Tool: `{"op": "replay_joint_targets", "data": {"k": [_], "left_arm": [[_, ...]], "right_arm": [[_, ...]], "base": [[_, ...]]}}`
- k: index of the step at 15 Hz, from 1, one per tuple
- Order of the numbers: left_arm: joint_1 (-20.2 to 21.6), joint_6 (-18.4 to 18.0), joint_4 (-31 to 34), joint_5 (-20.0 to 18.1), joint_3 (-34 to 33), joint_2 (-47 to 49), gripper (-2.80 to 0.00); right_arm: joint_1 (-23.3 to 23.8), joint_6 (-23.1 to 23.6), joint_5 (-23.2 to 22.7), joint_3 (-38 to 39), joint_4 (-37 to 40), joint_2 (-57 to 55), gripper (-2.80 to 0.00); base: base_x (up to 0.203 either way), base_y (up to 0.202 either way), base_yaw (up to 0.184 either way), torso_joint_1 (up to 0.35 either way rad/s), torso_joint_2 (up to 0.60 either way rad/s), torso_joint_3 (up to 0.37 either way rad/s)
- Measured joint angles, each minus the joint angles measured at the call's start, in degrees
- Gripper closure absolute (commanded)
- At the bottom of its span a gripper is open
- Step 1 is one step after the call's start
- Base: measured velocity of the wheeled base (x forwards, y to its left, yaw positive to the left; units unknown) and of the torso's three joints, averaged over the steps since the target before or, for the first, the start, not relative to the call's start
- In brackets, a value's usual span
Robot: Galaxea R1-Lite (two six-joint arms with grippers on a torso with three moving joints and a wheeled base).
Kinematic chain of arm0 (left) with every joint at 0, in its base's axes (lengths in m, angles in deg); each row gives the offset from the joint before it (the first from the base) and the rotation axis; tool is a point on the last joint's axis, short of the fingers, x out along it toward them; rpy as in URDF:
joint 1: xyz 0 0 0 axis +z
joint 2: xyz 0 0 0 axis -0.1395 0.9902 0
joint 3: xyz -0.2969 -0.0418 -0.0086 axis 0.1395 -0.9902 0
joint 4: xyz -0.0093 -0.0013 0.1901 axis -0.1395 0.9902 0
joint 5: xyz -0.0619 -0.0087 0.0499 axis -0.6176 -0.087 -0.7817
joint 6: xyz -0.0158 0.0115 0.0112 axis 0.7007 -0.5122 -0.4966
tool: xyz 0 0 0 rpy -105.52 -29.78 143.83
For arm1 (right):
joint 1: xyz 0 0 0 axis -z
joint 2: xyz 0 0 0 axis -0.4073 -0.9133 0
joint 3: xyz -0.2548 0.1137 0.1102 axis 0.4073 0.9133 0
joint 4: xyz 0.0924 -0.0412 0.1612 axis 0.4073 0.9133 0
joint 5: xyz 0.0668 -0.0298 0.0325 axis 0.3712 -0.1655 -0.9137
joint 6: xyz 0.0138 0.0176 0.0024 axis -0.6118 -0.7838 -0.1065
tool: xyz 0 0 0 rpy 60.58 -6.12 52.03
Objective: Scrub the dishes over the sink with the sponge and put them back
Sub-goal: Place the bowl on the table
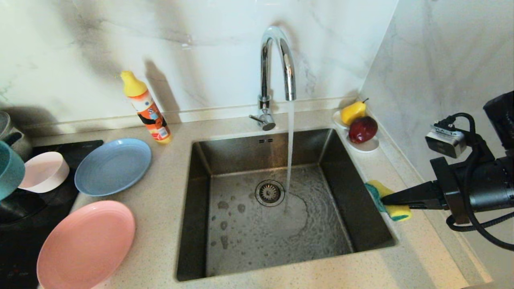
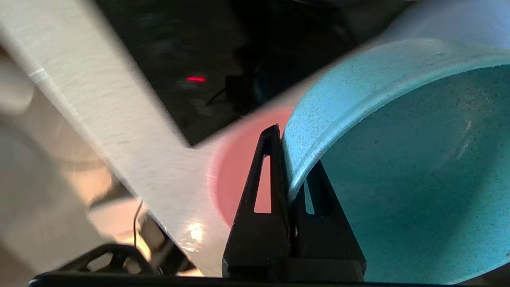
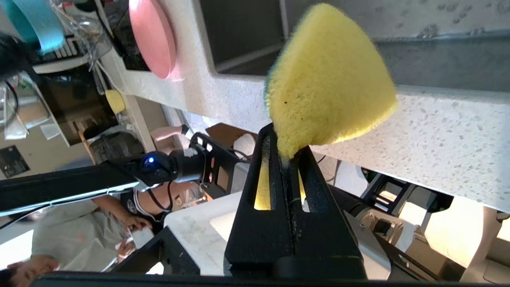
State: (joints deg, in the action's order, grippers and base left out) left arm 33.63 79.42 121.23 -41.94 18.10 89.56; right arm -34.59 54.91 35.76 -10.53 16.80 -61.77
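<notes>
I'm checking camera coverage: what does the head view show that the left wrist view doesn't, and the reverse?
Only the head view shows the sink, running faucet, grey-blue plate and the right gripper shut on the sponge. Only the left wrist view shows the left gripper shut on the teal bowl's rim. Both show that bowl and the pink plate.

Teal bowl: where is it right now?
Far left edge of the head view: the teal bowl is held by its rim in the shut left gripper, above the black cooktop, beside the pale pink-white bowl.
</notes>
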Motion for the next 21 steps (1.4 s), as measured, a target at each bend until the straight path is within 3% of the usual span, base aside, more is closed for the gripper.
{"op": "replay_joint_targets", "data": {"k": [2,6,10,17,21], "left_arm": [[5.26,-0.06,0.00,-0.89,-1.32,2.32,0.00],[11.97,-0.12,-0.32,-1.09,-2.81,6.83,0.00],[16.20,-0.28,-2.88,-1.64,-6.38,11.67,0.00],[18.03,-0.45,-10.43,-3.44,-11.87,20.37,0.00],[18.20,-0.52,-16.57,-7.13,-12.91,22.34,0.00]], "right_arm": [[0.09,0.07,-0.01,0.13,-0.05,-0.52,0.00],[0.15,-0.02,-0.04,0.24,-1.35,-1.86,0.00],[0.22,-0.01,-0.26,0.46,-1.78,-2.84,0.00],[0.96,0.18,-1.15,0.72,-1.82,-3.52,0.00],[1.08,0.30,-1.40,0.78,-1.82,-3.63,0.00]], "base": [[0.000,0.000,0.000,0.000,0.00,0.000],[0.000,0.000,0.000,0.000,0.00,0.000],[0.000,0.000,0.000,0.000,0.00,0.000],[0.000,0.000,0.000,0.000,0.00,0.000],[0.000,0.000,0.000,0.000,0.00,0.000]]}}
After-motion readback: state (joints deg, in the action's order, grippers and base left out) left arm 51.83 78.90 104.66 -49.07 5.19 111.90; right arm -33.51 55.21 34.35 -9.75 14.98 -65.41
